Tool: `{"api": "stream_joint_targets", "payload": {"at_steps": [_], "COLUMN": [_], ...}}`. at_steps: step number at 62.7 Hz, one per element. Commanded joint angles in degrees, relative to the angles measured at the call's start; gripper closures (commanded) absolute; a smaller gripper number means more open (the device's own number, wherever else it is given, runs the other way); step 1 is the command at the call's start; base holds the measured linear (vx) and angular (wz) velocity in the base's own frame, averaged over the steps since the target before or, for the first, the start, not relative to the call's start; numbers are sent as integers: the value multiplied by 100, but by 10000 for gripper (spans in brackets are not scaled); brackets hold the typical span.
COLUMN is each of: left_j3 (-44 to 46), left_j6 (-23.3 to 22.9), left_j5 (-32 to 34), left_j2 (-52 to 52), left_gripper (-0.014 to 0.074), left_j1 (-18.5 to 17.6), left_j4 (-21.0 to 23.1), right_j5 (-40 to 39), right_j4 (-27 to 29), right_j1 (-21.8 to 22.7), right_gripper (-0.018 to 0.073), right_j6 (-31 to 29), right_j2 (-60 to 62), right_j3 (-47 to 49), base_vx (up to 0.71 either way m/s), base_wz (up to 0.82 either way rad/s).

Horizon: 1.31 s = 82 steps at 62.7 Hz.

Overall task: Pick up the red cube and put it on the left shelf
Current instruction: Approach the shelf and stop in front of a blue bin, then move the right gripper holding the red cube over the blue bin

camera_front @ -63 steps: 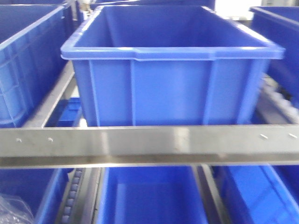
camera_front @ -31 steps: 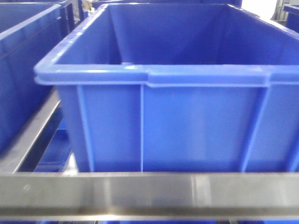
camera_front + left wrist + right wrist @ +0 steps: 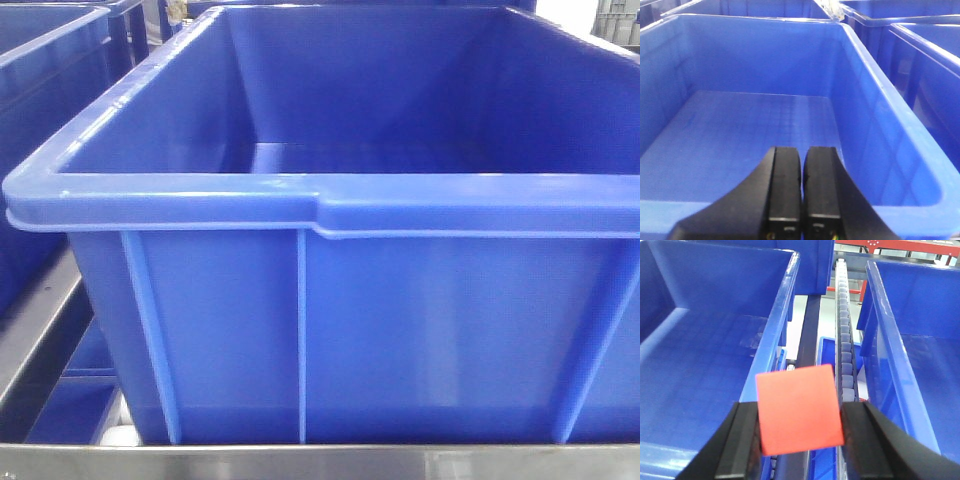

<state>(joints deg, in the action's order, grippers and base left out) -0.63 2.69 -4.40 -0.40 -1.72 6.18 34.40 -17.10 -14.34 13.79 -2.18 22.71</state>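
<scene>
My right gripper (image 3: 800, 412) is shut on the red cube (image 3: 799, 409), held between its black fingers above the gap between two deep-blue crates. My left gripper (image 3: 802, 155) is shut and empty, its fingers pressed together above the near rim of a blue crate (image 3: 740, 130). The shelf's steel front edge (image 3: 320, 462) shows at the bottom of the front view, with a large blue crate (image 3: 340, 330) standing on it right behind. Neither gripper shows in the front view.
A grey roller track (image 3: 844, 340) and a dark rail run between the left crate (image 3: 700, 365) and the right crate (image 3: 910, 350). More blue crates stand at the left (image 3: 50, 60) and at the right (image 3: 925, 65). A steel side rail (image 3: 40, 330) runs at lower left.
The front view has closed in on the blue crate: it fills the frame now, and the steel edge has dropped from mid-frame to the bottom.
</scene>
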Motion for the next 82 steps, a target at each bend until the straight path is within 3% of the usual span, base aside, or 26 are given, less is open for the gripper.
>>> {"api": "stream_joint_targets", "payload": {"at_steps": [1, 71, 82], "left_j3": [-136, -136, -136], "left_j6": [-42, -42, -42], "left_j5": [487, 487, 487], "left_j2": [-90, -90, -90], "left_gripper": [495, 495, 495], "left_j1": [-27, -27, -27], "left_j4": [27, 27, 27], "right_j5": [-457, -615, -670], "right_j4": [-116, -74, -61], "right_j1": [28, 28, 28], "right_gripper": [510, 510, 510], "right_j6": [-41, -41, -127], "right_j2": [-82, -117, -620], "right_j3": [157, 157, 658], "base_vx": [0, 0, 0], "base_wz": [0, 0, 0]}}
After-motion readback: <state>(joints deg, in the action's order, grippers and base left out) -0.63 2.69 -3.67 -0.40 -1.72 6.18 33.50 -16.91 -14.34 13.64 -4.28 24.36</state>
